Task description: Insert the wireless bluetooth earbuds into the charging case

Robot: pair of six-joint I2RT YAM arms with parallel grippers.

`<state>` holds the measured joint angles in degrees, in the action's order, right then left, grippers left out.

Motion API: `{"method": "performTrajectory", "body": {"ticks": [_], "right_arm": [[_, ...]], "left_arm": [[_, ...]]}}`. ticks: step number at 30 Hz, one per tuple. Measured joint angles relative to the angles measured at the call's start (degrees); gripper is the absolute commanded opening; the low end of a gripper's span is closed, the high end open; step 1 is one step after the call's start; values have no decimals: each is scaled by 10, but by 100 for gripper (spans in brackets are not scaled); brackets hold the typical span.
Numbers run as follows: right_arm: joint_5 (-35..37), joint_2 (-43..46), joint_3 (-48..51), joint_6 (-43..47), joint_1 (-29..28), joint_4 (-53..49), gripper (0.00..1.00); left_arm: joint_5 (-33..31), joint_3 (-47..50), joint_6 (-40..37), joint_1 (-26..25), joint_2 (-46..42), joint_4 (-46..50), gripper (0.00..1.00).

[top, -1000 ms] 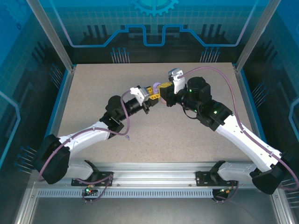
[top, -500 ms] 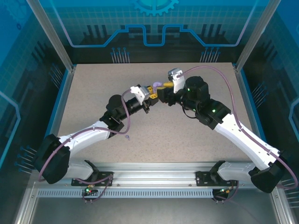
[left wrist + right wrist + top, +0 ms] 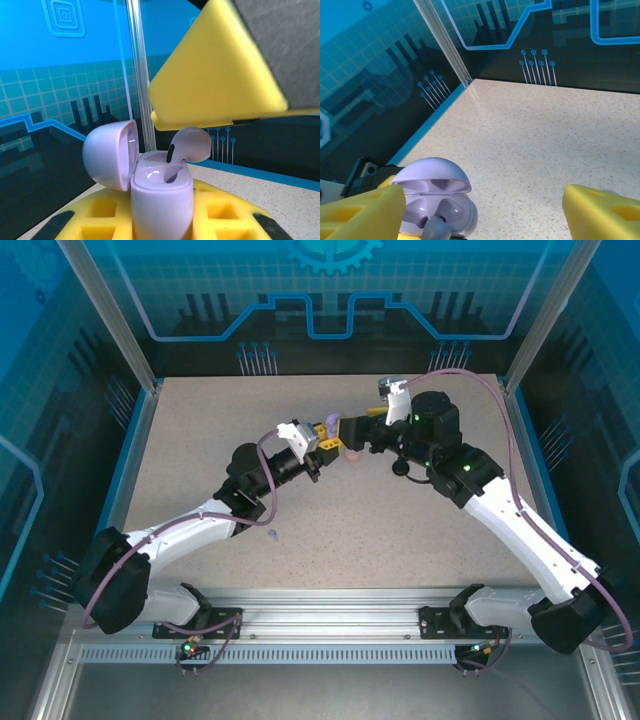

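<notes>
Tiny pale speck on the bench, well apart from the left fingers on their near side, too small to tell. Left fingers clenched on the lilac charging case, held upright between them. Lid open, hinged back on the left. Lilac earbud sits in the case mouth, head sticking up out of the well, tilted. Just beside the case on the right, a small pink item on the bench, kind unclear. Right fingers spread wide, gripping nothing; the case and earbud are by the left one, and one yellow tip hangs just above the earbud, apart from it.
</notes>
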<state>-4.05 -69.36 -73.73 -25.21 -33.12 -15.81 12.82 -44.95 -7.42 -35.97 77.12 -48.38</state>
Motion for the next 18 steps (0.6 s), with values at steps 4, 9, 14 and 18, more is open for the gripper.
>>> {"method": "performTrajectory", "body": {"ticks": [4,9,14,18], "right_arm": [[-31,12,0,-28,12,7,85],[-42,24,-12,-52,19,-3,82],[-51,34,-28,-87,21,-39,55],[-75,39,-28,-124,21,-66,28]], "left_arm": [[0,1,0,0,0,-1,0],[-2,1,2,0,0,-2,0],[-5,1,11,0,0,-4,0],[-11,1,15,0,1,-4,0]]}}
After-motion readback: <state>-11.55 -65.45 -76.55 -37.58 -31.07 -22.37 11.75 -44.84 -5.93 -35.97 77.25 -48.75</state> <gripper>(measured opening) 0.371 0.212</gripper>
